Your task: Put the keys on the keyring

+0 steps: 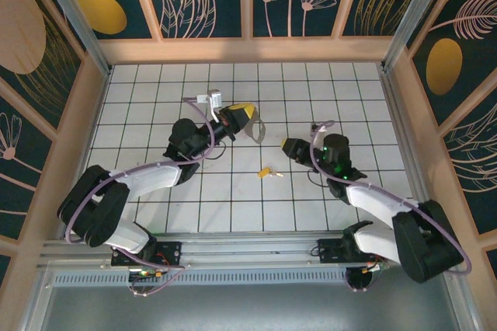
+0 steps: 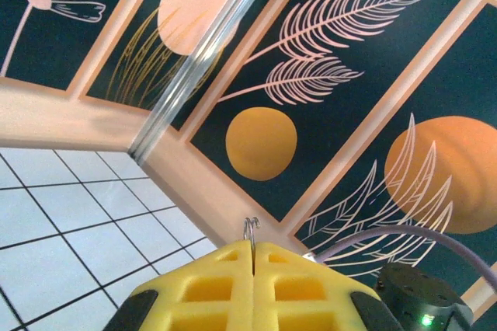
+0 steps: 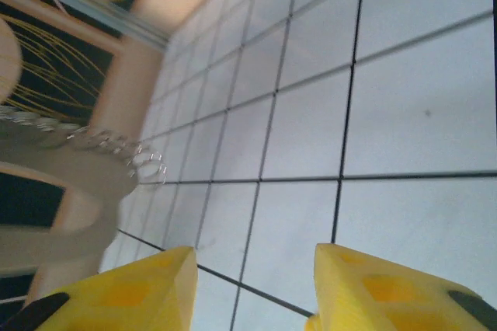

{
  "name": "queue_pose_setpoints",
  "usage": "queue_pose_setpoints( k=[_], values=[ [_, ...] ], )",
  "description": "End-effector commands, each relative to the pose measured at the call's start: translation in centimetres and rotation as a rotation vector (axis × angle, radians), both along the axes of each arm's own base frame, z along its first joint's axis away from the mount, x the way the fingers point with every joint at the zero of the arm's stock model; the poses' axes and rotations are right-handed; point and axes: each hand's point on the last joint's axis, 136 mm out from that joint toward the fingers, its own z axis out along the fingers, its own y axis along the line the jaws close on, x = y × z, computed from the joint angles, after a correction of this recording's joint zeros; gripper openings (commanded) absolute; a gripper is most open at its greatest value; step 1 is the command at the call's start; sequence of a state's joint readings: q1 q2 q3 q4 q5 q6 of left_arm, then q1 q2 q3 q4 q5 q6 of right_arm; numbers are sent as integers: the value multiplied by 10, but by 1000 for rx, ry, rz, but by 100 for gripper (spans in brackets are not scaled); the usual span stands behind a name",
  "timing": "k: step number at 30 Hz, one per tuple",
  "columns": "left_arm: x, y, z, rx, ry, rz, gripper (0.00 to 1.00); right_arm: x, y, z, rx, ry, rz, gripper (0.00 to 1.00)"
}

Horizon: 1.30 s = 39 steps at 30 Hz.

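Note:
My left gripper (image 1: 242, 116) is raised over the middle of the tiled floor, its yellow pads shut on the keyring (image 1: 257, 130), a pale grey-beige loop hanging off its right side. In the left wrist view a thin wire loop of the keyring (image 2: 251, 228) sticks up from the closed seam of the left gripper (image 2: 254, 249). A small key with a yellow head (image 1: 269, 172) lies flat on the tiles below and between the arms. My right gripper (image 1: 293, 147) stands open to the right of the loop with nothing between its fingers. From the right wrist, the keyring (image 3: 74, 169) with small silver rings is left of the right gripper (image 3: 252, 257).
White tiled floor (image 1: 365, 106) enclosed by wooden-framed patterned walls (image 1: 248, 47). A small white part (image 1: 208, 99) is fixed to the arm just behind the left gripper. Both arms' purple cables (image 1: 140, 169) trail toward the near edge.

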<state>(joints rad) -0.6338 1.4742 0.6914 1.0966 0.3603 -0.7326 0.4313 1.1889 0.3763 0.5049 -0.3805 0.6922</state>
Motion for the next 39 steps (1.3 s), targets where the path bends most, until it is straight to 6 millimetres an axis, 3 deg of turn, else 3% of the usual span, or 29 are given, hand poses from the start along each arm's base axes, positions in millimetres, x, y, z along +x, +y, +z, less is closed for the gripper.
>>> queue_pose_setpoints(
  k=[1,15,22,39],
  values=[
    [-4,11,7,20,-59,35,0,5,9,-16,-121,-6,29,40],
    [-12,24,12,14,-74,59,0,-1,34,-90,-403,92,115,25],
    [-13,26,12,16,-75,61,0,-6,41,-102,-418,110,141,23],
    [-17,27,13,3,-75,54,0,-14,43,-108,-426,131,149,13]
  ],
)
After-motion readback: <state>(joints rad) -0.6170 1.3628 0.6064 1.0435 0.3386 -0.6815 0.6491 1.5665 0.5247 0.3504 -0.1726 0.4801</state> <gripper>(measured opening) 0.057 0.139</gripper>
